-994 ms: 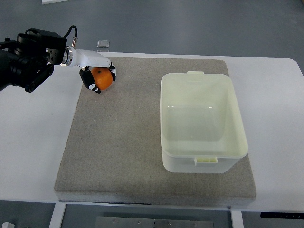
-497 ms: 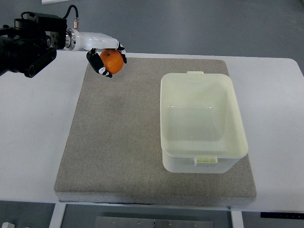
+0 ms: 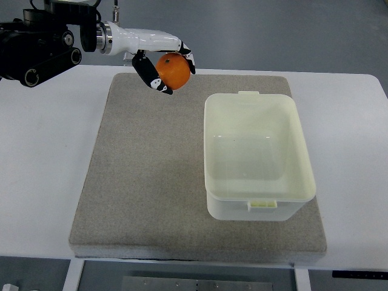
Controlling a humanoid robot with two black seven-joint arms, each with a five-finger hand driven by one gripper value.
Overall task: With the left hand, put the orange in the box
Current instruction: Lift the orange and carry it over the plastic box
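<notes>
1. Fingers of our left hand curl around the orange, black tips showing on both sides of the fruit, so the grip is closed on it.
2. Our left arm comes in from the upper left corner, a white forearm section reaching right toward the hand, which hangs over the far edge of the grey mat.
3. We see the orange held up off the mat, to the left of the box and beyond its far left corner, clearly apart from it.
4. The box sits open on the right half of the mat, pale and translucent, with a tab on its far rim and a latch on its near rim; we see nothing inside it.
5. The mat lies on the white bench, with bare bench on the left and right; the mat's left and middle stretch is free surface.
6. Compared with half a second ago, we find the hand and orange further right and closer to the box; the box and mat lie as before.
</notes>
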